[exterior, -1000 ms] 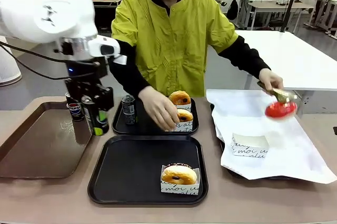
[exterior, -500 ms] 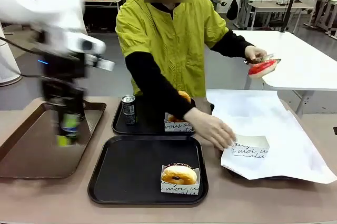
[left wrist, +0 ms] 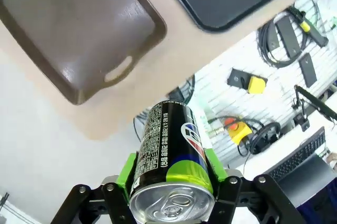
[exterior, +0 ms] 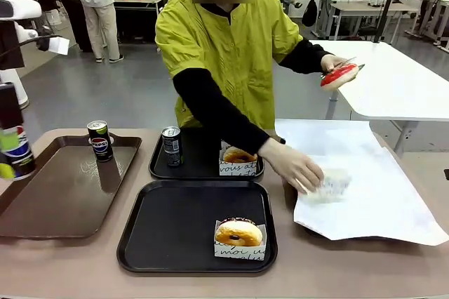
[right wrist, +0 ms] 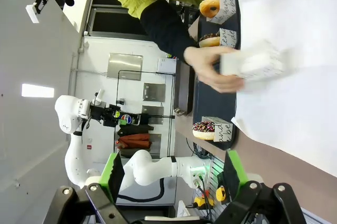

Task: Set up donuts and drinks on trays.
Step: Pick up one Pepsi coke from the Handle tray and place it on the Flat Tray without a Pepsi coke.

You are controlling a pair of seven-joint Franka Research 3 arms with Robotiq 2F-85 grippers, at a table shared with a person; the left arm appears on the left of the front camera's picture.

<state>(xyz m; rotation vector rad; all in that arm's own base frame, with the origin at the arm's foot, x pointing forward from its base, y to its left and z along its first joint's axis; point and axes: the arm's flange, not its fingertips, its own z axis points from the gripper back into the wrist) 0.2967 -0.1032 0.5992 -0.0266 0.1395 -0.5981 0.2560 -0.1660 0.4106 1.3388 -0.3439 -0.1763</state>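
We are clenching our left hand [left wrist: 171, 174] on a Pepsi can [left wrist: 171, 145], holding it up just left of the brown tray [exterior: 42, 201]. Our right hand [right wrist: 172, 176] is hanging released, grasping nothing. A boxed donut [exterior: 238, 234] is sitting on the near black tray [exterior: 168, 236].

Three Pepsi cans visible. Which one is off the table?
The Pepsi can at far left, clamped in the left pincer, up in the air. The other two stand upright: one on the brown tray, one on the far black tray.
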